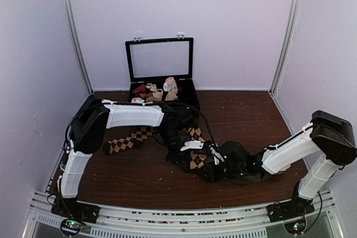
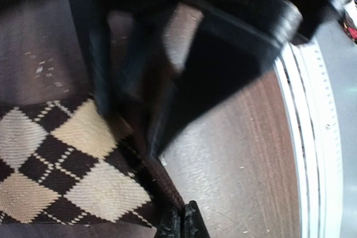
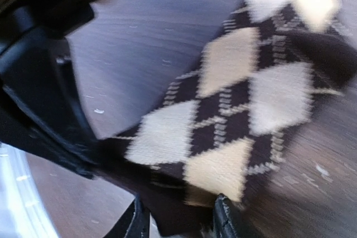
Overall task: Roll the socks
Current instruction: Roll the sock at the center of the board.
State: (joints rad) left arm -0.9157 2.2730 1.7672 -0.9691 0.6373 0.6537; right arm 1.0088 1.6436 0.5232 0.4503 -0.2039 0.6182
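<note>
Centrally, the socks [image 1: 133, 137] lie stretched across the brown table [image 1: 251, 115]. One argyle length runs left, and the rest is bunched near the middle, where both arms meet. The left end effector [image 2: 183, 224] has its fingers pressed together on a dark ribbed edge of the fabric. The right end effector [image 3: 178, 221] straddles the sock's dark end, with its fingers narrow and, as far as the blur allows, gripping it. At the far side, an open black case [image 1: 159, 41] holds small sock rolls [image 1: 159, 92].
</note>
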